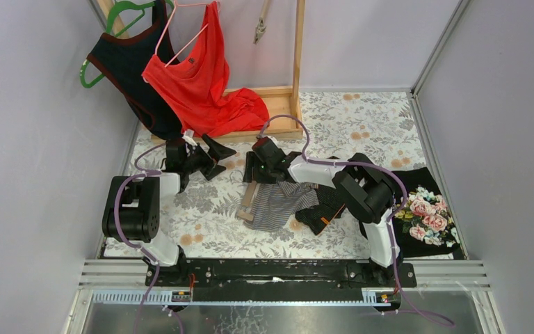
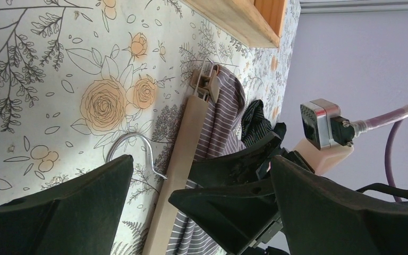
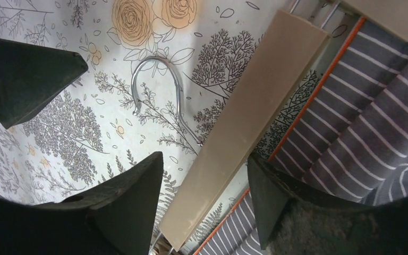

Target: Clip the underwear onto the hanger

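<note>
The underwear (image 1: 278, 205), a grey garment with thin white stripes and an orange-edged waistband, is spread flat near the middle of the table (image 1: 361, 125), slightly toward the near edge. The waistband is laid along the bar of the hanger (image 1: 249, 200), on the side of the bar toward the right edge. The hanger is laid flat, with its metal hook (image 3: 155, 59) pointed toward the left edge. At the bar end toward the far edge, a clip (image 2: 206, 81) is seen seated over the corner of the striped fabric. That corner is judged to be clipped, though the bite itself is not shown closely. The clip at the opposite end cannot be made out, so its state is not determined. The task is therefore judged to be partly done, with at least one attachment left to be made or confirmed. The right gripper (image 3: 206, 159) is positioned low over the bar, its jaws parted and set on either side of the bar without clamping it. The left gripper (image 2: 202, 159) is held beside the hook, toward the left edge, with its jaws spread wide and nothing between them. A black garment (image 1: 323, 209) is bunched just beside the underwear, and a floral garment (image 1: 427, 212) is placed at the right edge. A wooden rack (image 1: 278, 104) is set at the far edge, with a red top (image 1: 201, 83) and a dark top (image 1: 128, 62) hung toward the far left corner.
</note>
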